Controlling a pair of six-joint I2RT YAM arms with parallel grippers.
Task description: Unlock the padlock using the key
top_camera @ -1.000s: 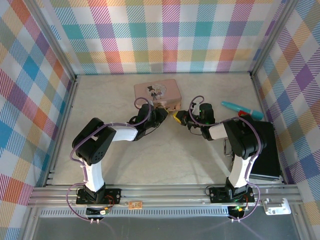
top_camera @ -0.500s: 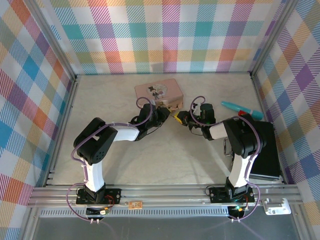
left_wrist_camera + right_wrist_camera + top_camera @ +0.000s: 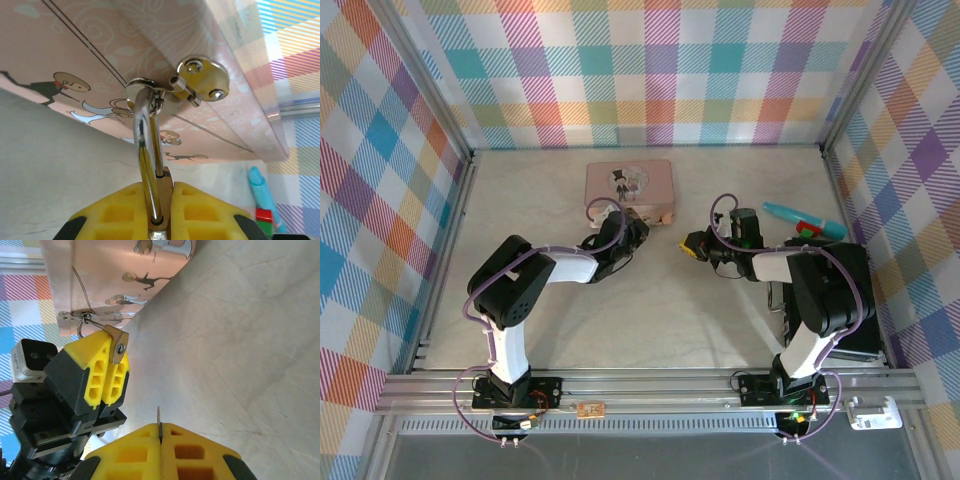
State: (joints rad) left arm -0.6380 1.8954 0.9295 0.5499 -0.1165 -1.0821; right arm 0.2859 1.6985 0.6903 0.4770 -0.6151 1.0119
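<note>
Left gripper (image 3: pixel 161 202): I am pressing my yellow fingers together on the padlock (image 3: pixel 165 186), with its brass body wedged in the seam between them.
Padlock position: it is sitting just in front of the pink tin (image 3: pixel 630 182), close to the tin's front wall and clear of my right arm.
Shackle (image 3: pixel 146 150): the silver bow is rising out of my left pinch and hooking through the loop of the tin's round metal clasp (image 3: pixel 202 79). I cannot tell whether it is latched or sprung.
Right gripper (image 3: pixel 160 434): I am squeezing these fingers flat against each other, pinching the key (image 3: pixel 159 417) between them.
Key: a thin dark sliver is sticking straight out of the seam between my right fingers. It is pointing roughly toward the padlock and not touching it.
Gap: in the right wrist view the key tip is hanging apart from the padlock, with pale tabletop showing between them.
Arms: in the top view both are reaching in from opposite sides, with the grippers facing each other near the tin's front right corner.
Table (image 3: pixel 670 320): the pale marbled surface is carrying the tin toward the back.
Teal pen (image 3: pixel 785 213): it is lying to the right of the tin, with a red and green thing beside it.
Black slab (image 3: pixel 865 310): it is lying along the right edge, partly under my right arm.
</note>
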